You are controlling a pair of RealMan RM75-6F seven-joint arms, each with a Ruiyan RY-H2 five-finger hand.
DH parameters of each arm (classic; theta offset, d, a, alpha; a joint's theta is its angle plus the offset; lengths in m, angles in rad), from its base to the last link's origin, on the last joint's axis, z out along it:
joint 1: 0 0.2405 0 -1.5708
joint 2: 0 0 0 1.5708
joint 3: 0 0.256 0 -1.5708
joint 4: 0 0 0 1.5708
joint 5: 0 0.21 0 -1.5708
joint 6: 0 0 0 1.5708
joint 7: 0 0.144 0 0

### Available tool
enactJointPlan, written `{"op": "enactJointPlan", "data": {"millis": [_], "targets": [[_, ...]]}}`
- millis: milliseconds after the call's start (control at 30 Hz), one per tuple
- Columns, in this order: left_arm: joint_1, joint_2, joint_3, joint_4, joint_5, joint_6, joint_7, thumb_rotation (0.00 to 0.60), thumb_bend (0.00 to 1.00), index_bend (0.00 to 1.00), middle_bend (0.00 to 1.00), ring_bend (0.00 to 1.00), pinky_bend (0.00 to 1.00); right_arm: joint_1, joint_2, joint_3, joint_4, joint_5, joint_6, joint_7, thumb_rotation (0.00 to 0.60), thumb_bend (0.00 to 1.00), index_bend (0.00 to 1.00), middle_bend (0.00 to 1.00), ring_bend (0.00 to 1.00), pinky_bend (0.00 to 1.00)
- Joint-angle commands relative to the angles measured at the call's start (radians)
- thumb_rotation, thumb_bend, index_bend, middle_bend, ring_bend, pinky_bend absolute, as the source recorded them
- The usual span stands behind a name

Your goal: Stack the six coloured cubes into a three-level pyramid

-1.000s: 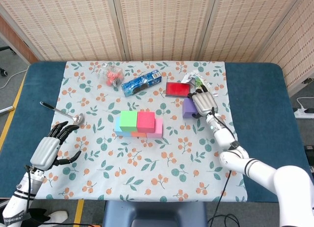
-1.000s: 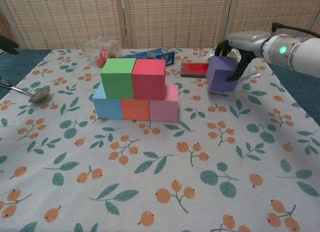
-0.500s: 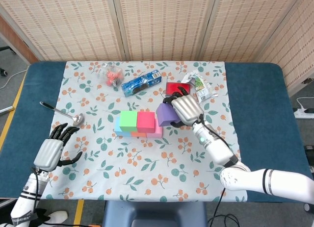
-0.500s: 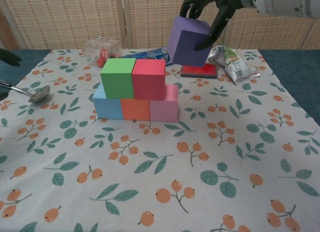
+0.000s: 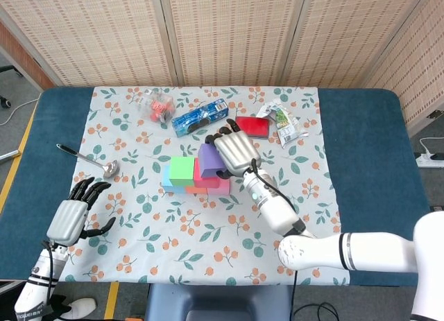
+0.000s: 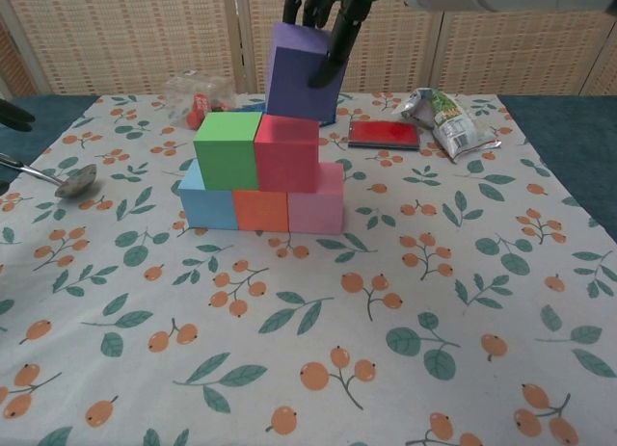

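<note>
Purple cube (image 6: 302, 72) hangs tilted in right hand (image 5: 234, 152).

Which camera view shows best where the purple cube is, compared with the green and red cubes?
The chest view: from the side, the purple cube, held by the right hand, hangs just above the red cube, right of the green cube. In the head view, the hand covers part of it, hiding its height.

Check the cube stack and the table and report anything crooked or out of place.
The purple cube sits tilted in the right hand, over the red cube rather than centred on the seam with the green cube. Whether it touches the red cube is unclear. The lower two rows look square.
</note>
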Motion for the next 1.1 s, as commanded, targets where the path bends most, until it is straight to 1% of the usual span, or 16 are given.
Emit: {"op": "enactJointPlan", "data": {"millis": [33,200,300,333,400,433,533,600,700,933,1033,1100], "targets": [[0.004,-0.002,-0.001,0.006,-0.003,0.000,-0.014,0.374,0.32,0.15,0.14,0.02,0.08,0.082,-0.081,0.006,0.066,0.085,0.025,-0.057,0.600,0.14,0.41,0.39,0.18,0.00],[0.006,-0.005,-0.004,0.016,-0.002,-0.005,-0.032,0.375,0.32,0.15,0.14,0.02,0.08,0.139,-0.137,0.013,0.125,0.147,0.039,-0.089,0.600,0.14,0.40,0.39,0.18,0.00],[0.008,-0.005,-0.007,0.022,-0.003,-0.006,-0.043,0.373,0.32,0.14,0.13,0.02,0.08,0.161,-0.156,0.015,0.149,0.172,0.039,-0.102,0.600,0.14,0.36,0.39,0.17,0.00],[0.009,-0.005,-0.007,0.024,-0.003,-0.006,-0.046,0.372,0.32,0.14,0.13,0.02,0.08,0.166,-0.159,0.015,0.154,0.178,0.039,-0.105,0.600,0.14,0.34,0.39,0.16,0.00],[0.010,-0.005,-0.008,0.028,-0.003,-0.006,-0.051,0.374,0.32,0.14,0.13,0.02,0.08,0.174,-0.164,0.015,0.161,0.181,0.038,-0.108,0.600,0.14,0.25,0.38,0.11,0.00],[0.010,-0.005,-0.008,0.030,-0.002,-0.007,-0.053,0.374,0.32,0.14,0.13,0.02,0.08,0.175,-0.164,0.016,0.161,0.182,0.036,-0.106,0.600,0.14,0.18,0.34,0.08,0.00],[0.011,-0.004,-0.009,0.032,-0.002,-0.010,-0.057,0.369,0.32,0.13,0.13,0.02,0.08,0.175,-0.158,0.017,0.153,0.179,0.033,-0.098,0.600,0.14,0.05,0.26,0.01,0.00],[0.012,-0.004,-0.010,0.032,-0.003,-0.010,-0.058,0.368,0.32,0.13,0.12,0.02,0.08,0.173,-0.150,0.014,0.140,0.175,0.032,-0.095,0.600,0.14,0.01,0.22,0.00,0.00],[0.013,-0.002,-0.011,0.029,-0.002,-0.011,-0.057,0.373,0.32,0.13,0.12,0.01,0.08,0.169,-0.133,0.008,0.119,0.172,0.027,-0.091,0.600,0.13,0.00,0.19,0.00,0.00],[0.018,0.003,-0.011,0.015,0.001,-0.010,-0.051,0.376,0.32,0.12,0.12,0.01,0.07,0.153,-0.089,-0.012,0.097,0.145,-0.005,-0.069,0.600,0.11,0.00,0.18,0.00,0.00],[0.019,0.005,-0.013,0.010,-0.003,-0.012,-0.052,0.376,0.32,0.12,0.11,0.01,0.08,0.140,-0.070,-0.021,0.114,0.093,-0.048,-0.038,0.600,0.09,0.00,0.18,0.00,0.00],[0.019,0.008,-0.014,0.004,-0.004,-0.013,-0.052,0.375,0.32,0.12,0.11,0.01,0.07,0.130,-0.058,-0.029,0.138,0.052,-0.103,-0.006,0.600,0.07,0.01,0.18,0.00,0.00]]}}
